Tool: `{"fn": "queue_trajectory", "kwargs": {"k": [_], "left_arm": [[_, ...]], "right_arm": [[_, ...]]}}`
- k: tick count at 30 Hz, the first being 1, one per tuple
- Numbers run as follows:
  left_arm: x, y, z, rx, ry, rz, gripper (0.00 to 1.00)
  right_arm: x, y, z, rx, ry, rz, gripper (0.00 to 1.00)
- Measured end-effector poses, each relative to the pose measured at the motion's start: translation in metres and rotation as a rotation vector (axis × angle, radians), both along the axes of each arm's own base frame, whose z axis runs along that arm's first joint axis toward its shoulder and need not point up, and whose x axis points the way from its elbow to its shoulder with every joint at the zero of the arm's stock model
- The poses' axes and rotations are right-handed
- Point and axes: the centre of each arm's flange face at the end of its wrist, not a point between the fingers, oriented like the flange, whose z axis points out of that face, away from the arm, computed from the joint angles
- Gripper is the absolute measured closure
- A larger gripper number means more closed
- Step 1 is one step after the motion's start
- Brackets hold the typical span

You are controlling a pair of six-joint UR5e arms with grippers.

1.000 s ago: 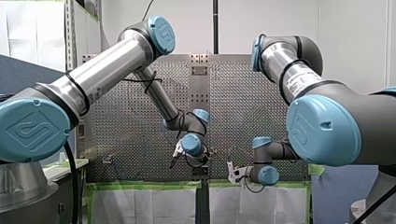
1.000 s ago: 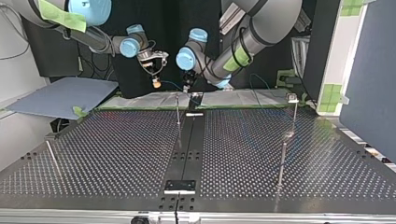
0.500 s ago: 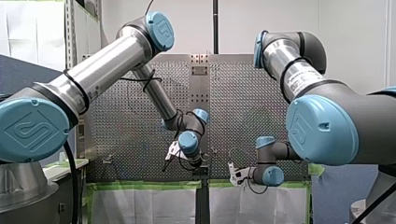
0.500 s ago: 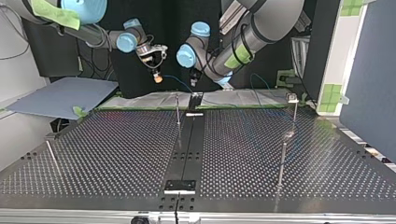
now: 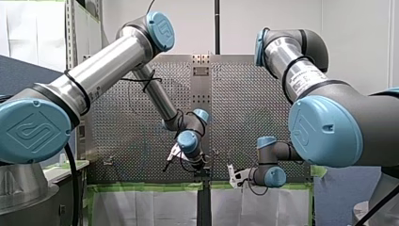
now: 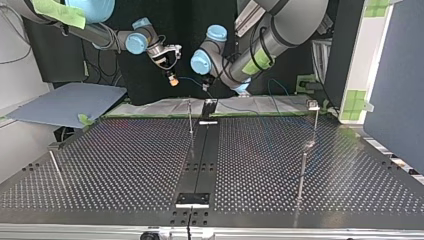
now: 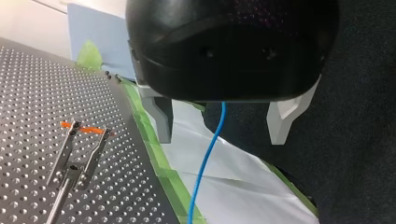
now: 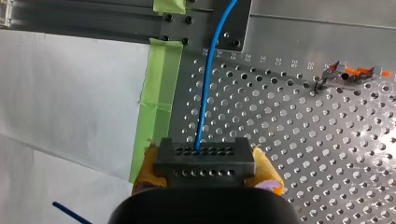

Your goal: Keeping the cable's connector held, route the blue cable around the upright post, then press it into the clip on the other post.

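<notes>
While my right gripper [image 6: 172, 79] clamps the black connector [image 8: 204, 161] between its yellow pads, the blue cable [image 7: 205, 158] hangs untouched between the wide-spread fingers of my left gripper [image 7: 222, 136]. Both hover at the top view's upper middle, beyond the upright post [image 6: 190, 117]. The clip post [image 6: 315, 125] stands at its left.

In the top view, green tape [image 8: 161, 84] is lining the table's [image 6: 125, 165] far edge, white sheets [image 6: 150, 106] are lying just beyond, and a blue board [image 6: 65, 102] is sitting off its far-left corner.
</notes>
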Motion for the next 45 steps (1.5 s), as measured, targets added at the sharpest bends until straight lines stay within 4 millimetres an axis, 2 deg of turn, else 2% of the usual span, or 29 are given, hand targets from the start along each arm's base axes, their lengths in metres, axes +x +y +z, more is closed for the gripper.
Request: {"fn": "queue_trajectory", "kwargs": {"k": [7,20,35,38,45], "left_arm": [[0.007,0.000,0.000,0.001,-0.016,-0.042,0.00],[0.014,0.019,-0.003,0.005,0.067,-0.024,0.00],[0.032,0.013,0.007,-0.077,0.069,-0.013,0.00],[0.035,0.014,0.004,-0.096,0.082,-0.010,0.00],[0.040,0.005,-0.017,-0.068,0.120,-0.029,0.00]], "right_arm": [[0.002,-0.001,0.001,-0.003,-0.018,0.003,1.00],[0.006,0.000,0.002,-0.009,-0.032,0.013,1.00],[0.012,0.002,0.003,-0.015,-0.032,0.024,1.00],[0.013,0.002,0.003,-0.017,-0.031,0.027,1.00],[0.015,0.001,0.004,-0.017,-0.028,0.032,1.00]]}}
